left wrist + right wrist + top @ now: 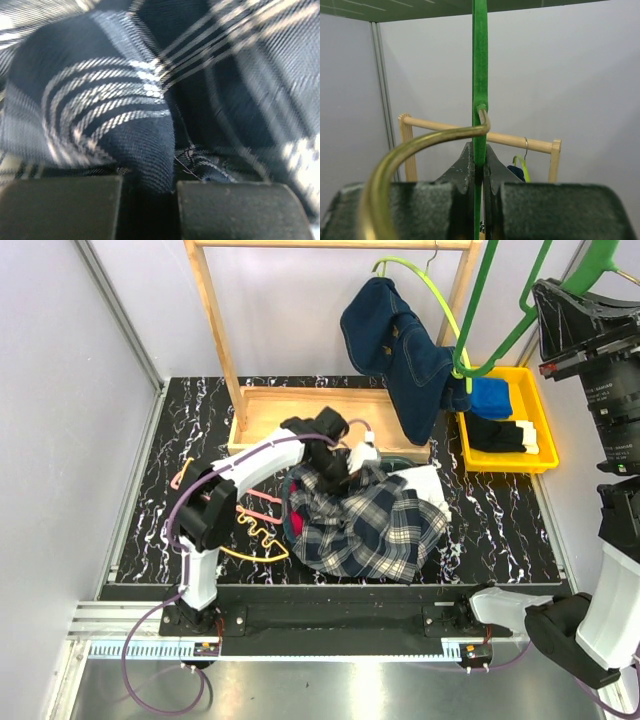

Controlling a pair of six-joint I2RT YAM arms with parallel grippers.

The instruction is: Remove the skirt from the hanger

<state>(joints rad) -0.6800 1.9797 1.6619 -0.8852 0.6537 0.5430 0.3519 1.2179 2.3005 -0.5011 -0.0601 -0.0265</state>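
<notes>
The plaid skirt (365, 518) lies crumpled in and over a dark green basket on the black marble table, free of any hanger. My left gripper (338, 458) is down on its far upper edge. In the left wrist view the skirt (115, 100) fills the frame, and a fold of it sits pinched in my left gripper (149, 182). My right gripper (582, 285) is raised high at the right and is shut on the dark green hanger (478, 335), which hangs in the air with nothing on it. In the right wrist view my right gripper (479, 156) is shut on the hanger's green stem (480, 60), with its brass hook (420, 145) curving in front.
A wooden rack (215, 330) stands at the back, with a denim garment (400, 355) on a lime-green hanger (425, 285). A yellow bin (545, 455) holds folded cloths. Pink and pale yellow hangers (255, 530) lie left of the skirt. A white cloth (430, 485) lies to its right.
</notes>
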